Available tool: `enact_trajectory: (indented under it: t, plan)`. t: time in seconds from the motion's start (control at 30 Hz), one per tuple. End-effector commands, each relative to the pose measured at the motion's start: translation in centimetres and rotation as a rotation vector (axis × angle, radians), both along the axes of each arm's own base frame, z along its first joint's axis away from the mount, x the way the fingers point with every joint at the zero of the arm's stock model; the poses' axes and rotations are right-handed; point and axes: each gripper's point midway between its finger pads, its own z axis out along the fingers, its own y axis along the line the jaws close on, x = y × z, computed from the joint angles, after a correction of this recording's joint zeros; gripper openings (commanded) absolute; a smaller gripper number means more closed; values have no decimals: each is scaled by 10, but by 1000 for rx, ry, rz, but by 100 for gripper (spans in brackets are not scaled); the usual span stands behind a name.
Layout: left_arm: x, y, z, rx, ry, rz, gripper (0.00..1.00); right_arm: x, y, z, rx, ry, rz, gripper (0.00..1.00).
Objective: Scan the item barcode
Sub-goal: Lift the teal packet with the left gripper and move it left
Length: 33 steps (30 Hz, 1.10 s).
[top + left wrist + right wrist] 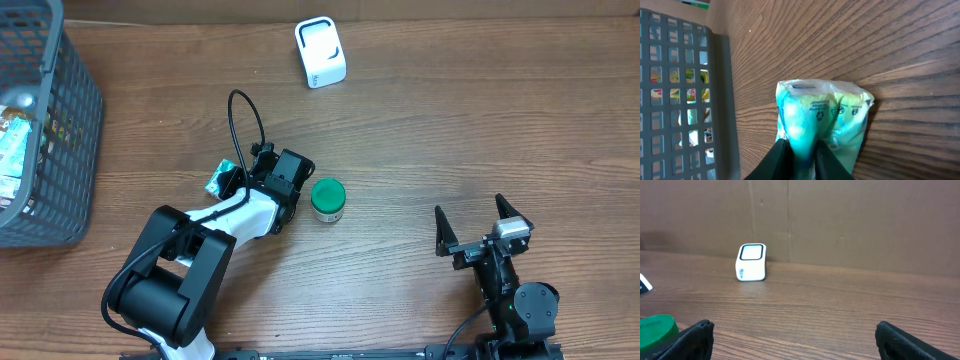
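Left gripper pinches green packet near basket | right gripper wide apart, empty, far from basket | green-lidded jar beyond packet from basket

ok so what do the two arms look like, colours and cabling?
Left arm: black rounded joint housings, a white link, black wrist, a black cable looping above it. Right arm: all black, with a small grey block at the wrist. Both have slim black jaws.

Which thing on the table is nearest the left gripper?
The crinkled green-and-white packet: it sits between the fingers of the left gripper. The green-lidded jar stands apart from it, and the white scanner is far off.
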Motion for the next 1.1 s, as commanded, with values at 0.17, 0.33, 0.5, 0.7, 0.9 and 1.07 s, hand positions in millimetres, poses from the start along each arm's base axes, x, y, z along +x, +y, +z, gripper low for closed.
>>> enact_trajectory:
  t: [0.17, 0.33, 0.5, 0.7, 0.9, 1.07]
  plan:
    - [2, 6, 4, 15, -50, 34, 23, 1, -2, -2, -4, -2, -12, 100]
    - [4, 4, 9, -5, -71, 38, 24, 1, -2, -2, -4, -2, -12, 100]
    - [4, 3, 13, -42, -110, 61, 21, 1, -2, -2, -4, -2, -12, 100]
    - [5, 0, 20, -56, -131, 57, 12, 1, -2, -2, -4, -2, -12, 100]
    - [2, -14, 23, -192, -140, 52, 13, 1, -2, -2, -4, -2, -12, 100]
    - [-2, -31, 19, -331, -95, 20, 16, 1, -2, -2, -4, -2, -12, 100]
